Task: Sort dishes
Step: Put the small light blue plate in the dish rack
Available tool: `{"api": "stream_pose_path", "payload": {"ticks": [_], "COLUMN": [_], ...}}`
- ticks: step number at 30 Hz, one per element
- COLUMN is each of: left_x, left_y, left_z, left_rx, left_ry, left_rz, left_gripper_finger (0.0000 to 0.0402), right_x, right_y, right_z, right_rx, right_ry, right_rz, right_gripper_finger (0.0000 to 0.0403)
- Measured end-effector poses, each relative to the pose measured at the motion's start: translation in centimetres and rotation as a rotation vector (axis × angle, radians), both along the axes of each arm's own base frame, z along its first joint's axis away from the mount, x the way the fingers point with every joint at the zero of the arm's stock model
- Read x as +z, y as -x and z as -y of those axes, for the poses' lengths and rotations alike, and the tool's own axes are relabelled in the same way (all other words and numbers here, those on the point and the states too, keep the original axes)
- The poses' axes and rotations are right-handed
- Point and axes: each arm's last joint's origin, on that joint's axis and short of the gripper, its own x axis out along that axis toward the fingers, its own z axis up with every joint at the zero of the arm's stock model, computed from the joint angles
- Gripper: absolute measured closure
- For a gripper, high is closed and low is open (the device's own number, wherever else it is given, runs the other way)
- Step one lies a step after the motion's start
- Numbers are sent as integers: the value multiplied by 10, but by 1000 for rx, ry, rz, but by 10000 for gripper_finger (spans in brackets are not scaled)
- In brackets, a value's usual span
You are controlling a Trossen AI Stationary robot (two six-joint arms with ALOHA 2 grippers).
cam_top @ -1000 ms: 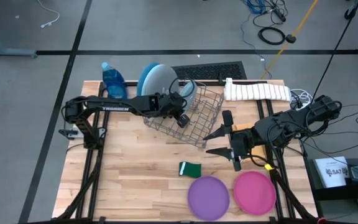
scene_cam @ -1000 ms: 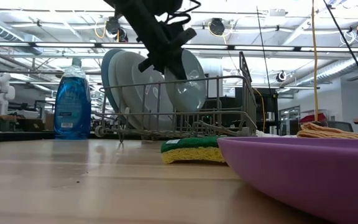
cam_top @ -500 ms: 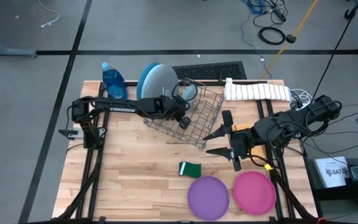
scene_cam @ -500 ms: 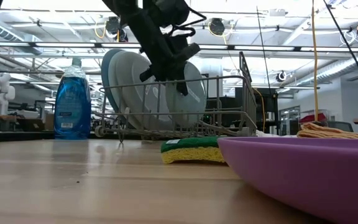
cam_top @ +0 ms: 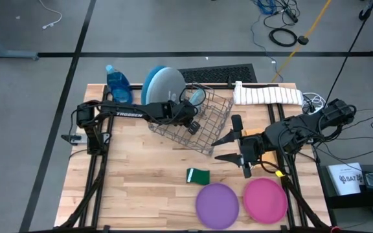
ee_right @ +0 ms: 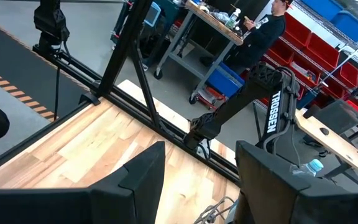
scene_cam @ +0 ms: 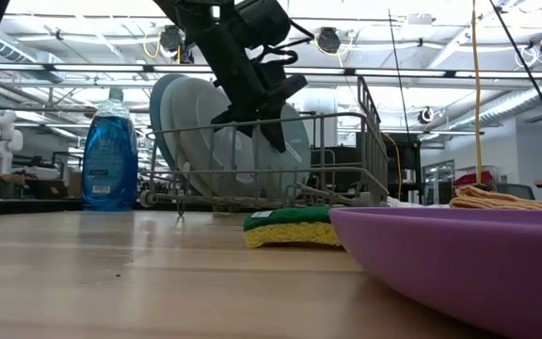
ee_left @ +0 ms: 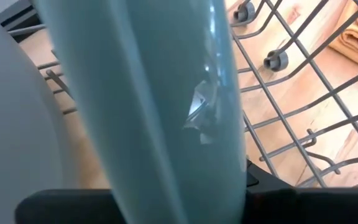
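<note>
The left gripper [cam_top: 190, 120] is over the grey wire rack [cam_top: 203, 123], and its fingers are close together on the rim of the teal plate [scene_cam: 285, 141]; in the left wrist view the plate's edge [ee_left: 166, 106] runs between them, so I take it as gripped, only lightly. This teal plate stands on its edge inside the rack, almost upright; its flat faces look along the rack. Just behind it, toward the soap bottle [cam_top: 118, 85], the large pale-blue plate [cam_top: 167, 84] and the large deep-blue plate [cam_top: 151, 83] also stand on edge, leaning a little, one against the other.

The right gripper [cam_top: 228, 147] waits to the right of the rack, above bare wood; its jaws are wide apart and hold nothing.

The purple plate [cam_top: 217, 204] and the pink plate [cam_top: 265, 199] lie flat at the front edge of the table [cam_top: 141, 181], side by side, near each other; the green sponge [cam_top: 198, 175] lies near the purple one. A folded white towel [cam_top: 267, 94] lies at the back.
</note>
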Motion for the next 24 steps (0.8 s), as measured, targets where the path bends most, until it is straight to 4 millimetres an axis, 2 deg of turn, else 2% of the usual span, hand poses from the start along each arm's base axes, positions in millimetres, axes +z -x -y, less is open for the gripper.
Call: {"api": "stream_pose_path", "payload": {"ticks": [8,11,14,21,24], "left_x": [0,0,0,0,4], "left_y": [1,1,1,1,1], "left_z": [1,1,1,6,6], "left_rx": [19,23,38,46,30], "left_ry": [36,39,52,70,66], "left_rz": [12,11,13,12,-6], "left_gripper_finger": [354,342,312,212,187], "right_x": [-1,-1,-1,-2,-3], "right_y": [0,0,0,1,1], "right_z": [0,0,0,0,0], "right_rx": [2,2,3,3,3], "right_ry": [9,11,16,21,23], "right_rz": [-6,-6,-12,-23,-25], "right_gripper_finger": [214,214,214,214,214]}}
